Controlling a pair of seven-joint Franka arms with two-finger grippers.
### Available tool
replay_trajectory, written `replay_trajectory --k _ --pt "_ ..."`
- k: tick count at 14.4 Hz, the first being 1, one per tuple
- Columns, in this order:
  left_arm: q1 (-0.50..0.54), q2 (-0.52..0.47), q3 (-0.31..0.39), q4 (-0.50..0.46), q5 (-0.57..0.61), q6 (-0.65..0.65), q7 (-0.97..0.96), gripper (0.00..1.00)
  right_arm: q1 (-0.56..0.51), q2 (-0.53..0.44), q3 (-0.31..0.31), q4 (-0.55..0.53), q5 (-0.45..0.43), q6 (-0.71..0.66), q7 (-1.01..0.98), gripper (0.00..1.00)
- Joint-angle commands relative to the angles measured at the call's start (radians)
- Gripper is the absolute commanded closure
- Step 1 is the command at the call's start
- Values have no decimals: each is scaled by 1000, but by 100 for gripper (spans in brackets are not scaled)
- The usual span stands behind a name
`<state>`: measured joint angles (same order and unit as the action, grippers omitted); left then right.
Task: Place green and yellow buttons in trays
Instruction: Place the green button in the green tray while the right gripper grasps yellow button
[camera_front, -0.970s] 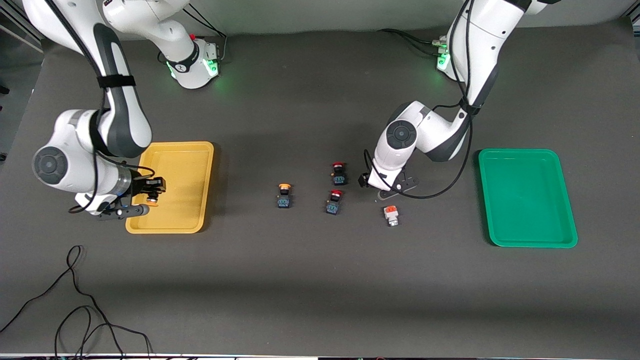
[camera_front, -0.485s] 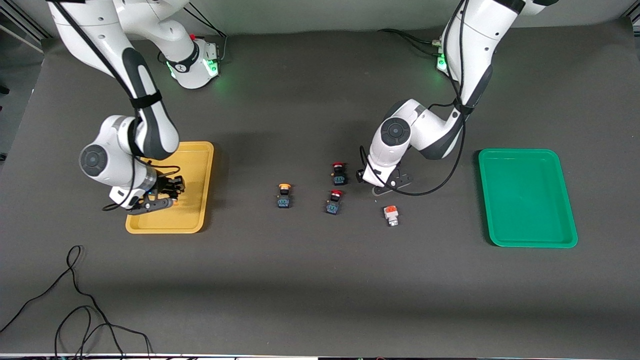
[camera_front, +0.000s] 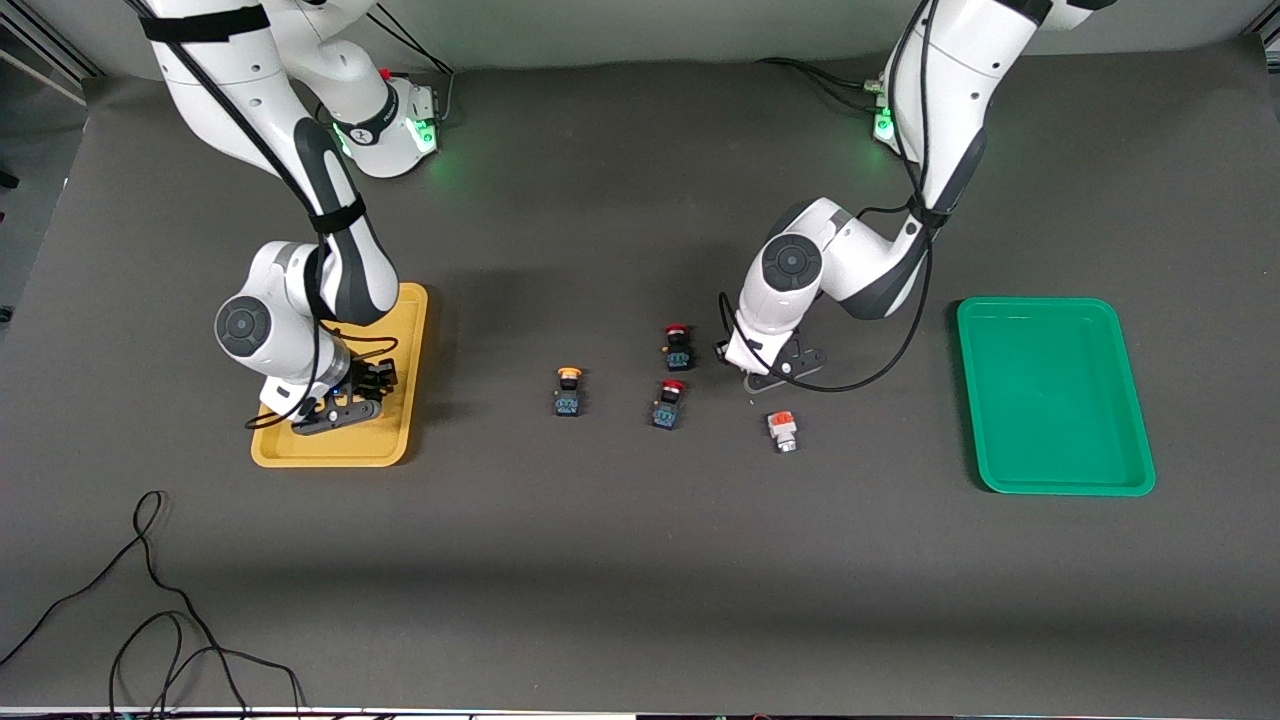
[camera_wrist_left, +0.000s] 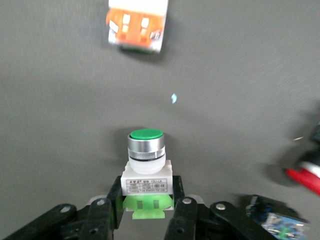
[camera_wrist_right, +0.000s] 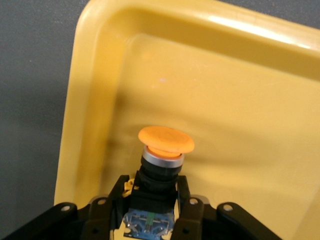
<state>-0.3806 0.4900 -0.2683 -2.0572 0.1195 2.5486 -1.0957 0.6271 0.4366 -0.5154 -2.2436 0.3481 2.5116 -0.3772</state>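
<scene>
Green button (camera_wrist_left: 145, 167) now clamped by left fingers (camera_wrist_left: 116, 197).

The dark surface (camera_front: 620, 560) carries a yellow tray (camera_front: 408, 350) toward the right arm's end and a green tray (camera_front: 1050, 400) toward the left arm's end; between them lie 1 orange-capped button (camera_front: 568, 390), 2 red-capped buttons (camera_front: 677, 345) and 1 white-bodied button (camera_front: 782, 431). A black cable (camera_front: 150, 600) loops on it nearer the front camera.

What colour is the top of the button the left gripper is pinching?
Green: the button's round cap is green, clearest in the left wrist view.
</scene>
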Motion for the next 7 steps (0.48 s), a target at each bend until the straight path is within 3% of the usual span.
replay_trajectory --k 1,4,7 --pt "2 -137 3 23 11 -129 -15 100 6 -15 -8 2 31 0 -29 1" --pt "23 -211 6 127 9 -368 78 100 -1 -64 -18 28 32 -109 -25 0" --pt "179 -278 4 127 9 -464 406 100 2 -133 -61 99 32 -287 -17 0"
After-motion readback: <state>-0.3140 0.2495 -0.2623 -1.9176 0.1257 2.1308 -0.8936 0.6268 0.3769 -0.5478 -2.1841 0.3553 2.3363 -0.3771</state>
